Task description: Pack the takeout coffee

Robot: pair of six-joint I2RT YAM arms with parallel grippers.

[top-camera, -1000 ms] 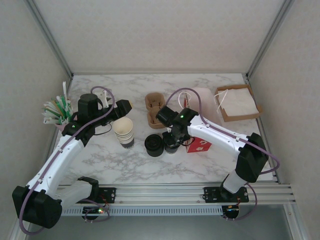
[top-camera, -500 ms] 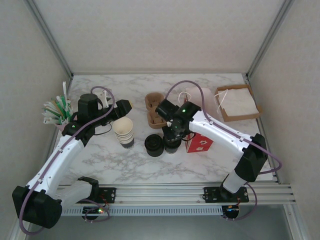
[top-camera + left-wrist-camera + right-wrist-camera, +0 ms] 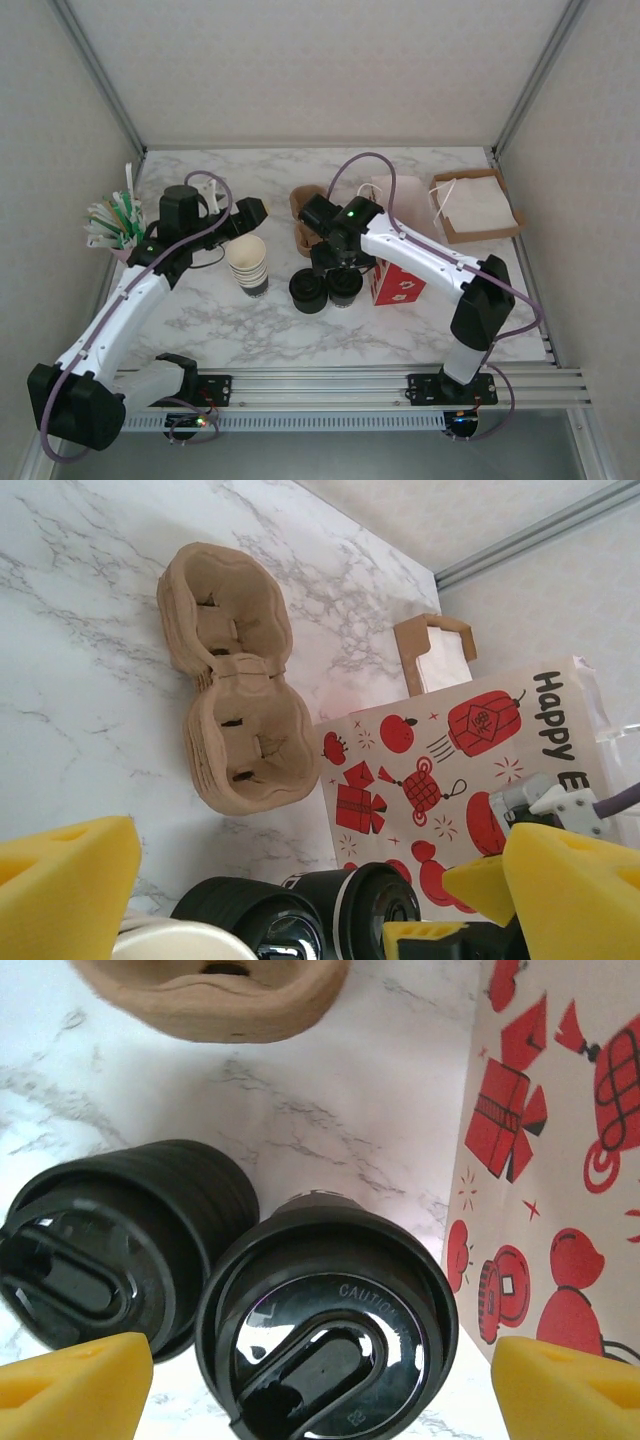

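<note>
You have the takeout coffee standing upright on the marble table, about midway between its left and right edges and somewhat nearer the near edge than the far one. Its black lid is seated on the dark cup, with the word CAUTION readable on top.

Your right gripper hangs directly over it with the jaws spread wide. One yellow fingertip sits to one side of the lid and the other to the other side, and neither touches it, so nothing is gripped.

Pressed close against the coffee's left side is the stack of bare black lids. Just to its right stands the red-and-white printed paper bag. Beyond the coffee, toward the far edge, lies the brown pulp two-cup carrier, both wells unfilled.

Your left gripper hovers just beyond the stack of cream paper cups, left of the carrier. Its jaws are likewise parted and hold nothing.

At the left edge sits a holder of stirrers, and in the far right corner a cardboard tray of napkins
</note>
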